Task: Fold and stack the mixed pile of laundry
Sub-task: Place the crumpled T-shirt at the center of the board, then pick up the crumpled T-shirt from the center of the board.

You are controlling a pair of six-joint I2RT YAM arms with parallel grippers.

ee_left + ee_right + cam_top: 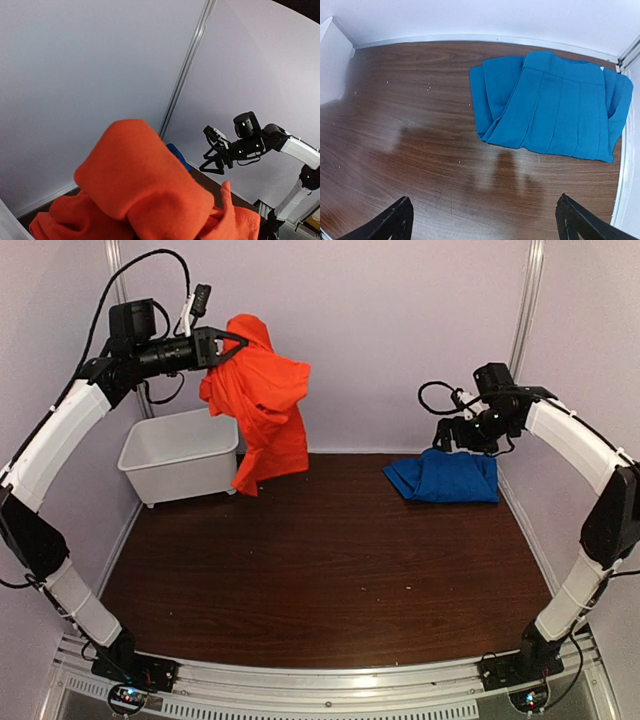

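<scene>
Left side unfinished: left gripper [235, 343] pinched shut on the orange-red T-shirt [262, 400], arm arched high with forearm level, cloth dangling crumpled over the far left of the table [320, 570], just right of the white bin [165, 445]. Right side seemingly done: blue garment [445, 480] folded flat in the far right corner, right gripper [448, 434] spread wide and empty well above it, arm bent inward. Left to do, by this reading: folding the T-shirt and stacking the two.
</scene>
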